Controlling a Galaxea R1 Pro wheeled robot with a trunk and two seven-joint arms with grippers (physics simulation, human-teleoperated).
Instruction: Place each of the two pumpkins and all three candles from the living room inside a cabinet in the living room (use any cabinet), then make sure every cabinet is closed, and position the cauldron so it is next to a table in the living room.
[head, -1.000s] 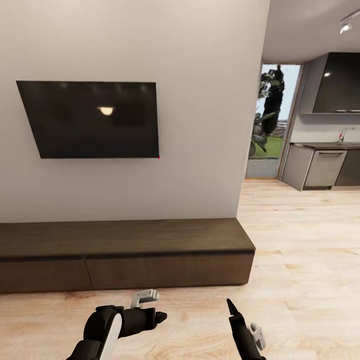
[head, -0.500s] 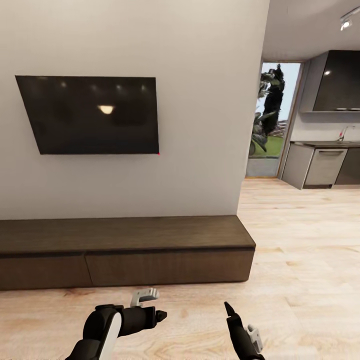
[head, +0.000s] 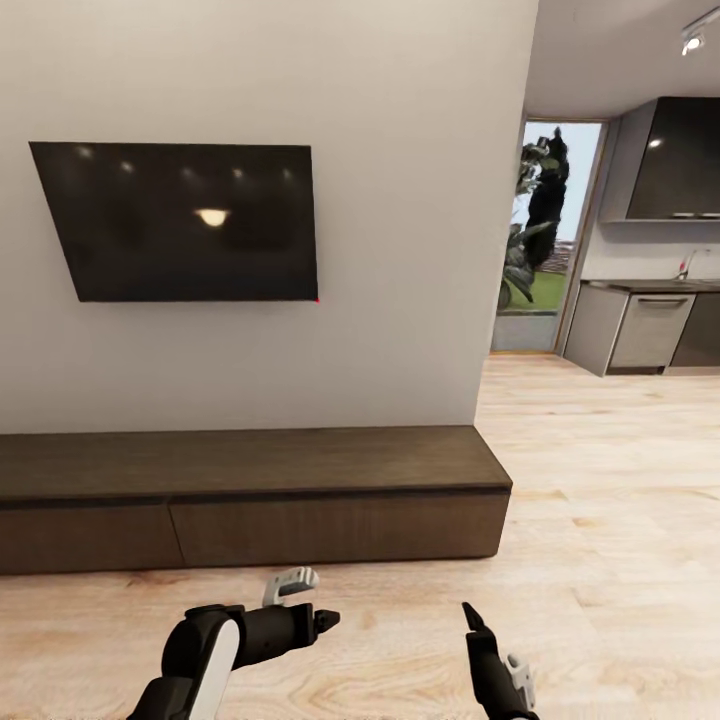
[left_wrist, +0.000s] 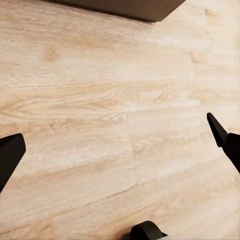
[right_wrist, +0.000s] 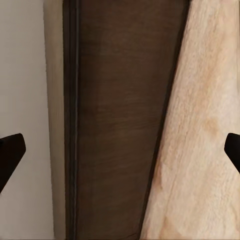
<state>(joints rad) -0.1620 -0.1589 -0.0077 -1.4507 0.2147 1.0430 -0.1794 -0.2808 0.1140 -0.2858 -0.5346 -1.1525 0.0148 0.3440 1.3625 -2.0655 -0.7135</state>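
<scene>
Two arms: both show low in the head view, over the light wood plank floor (head: 600, 480).
Change from before: the whole head picture has slid a little, so the camera moved. The right gripper (head: 470, 615) now sits a bit lower and more to 3 o'clock than half a second ago.
Left gripper (head: 325, 622): points toward 3 o'clock. Its wrist view shows two black fingertips (left_wrist: 217, 129) far apart, nothing between them but floor.
Right gripper: points toward 12 o'clock. Its wrist view shows black tips (right_wrist: 10, 152) at both edges, wide apart, holding nothing.
Long low dark-brown wood cabinet (head: 250, 490): against the pale wall, at 12 o'clock from the grippers. All its flat drawer fronts are shut.
Wrist views: the right one looks at the cabinet (right_wrist: 120, 125), the left one shows just its corner (left_wrist: 130, 7).
Black flat screen (head: 180, 222): on the wall above the cabinet.
Grey kitchen counter (head: 650, 325): far off at 2 o'clock.
</scene>
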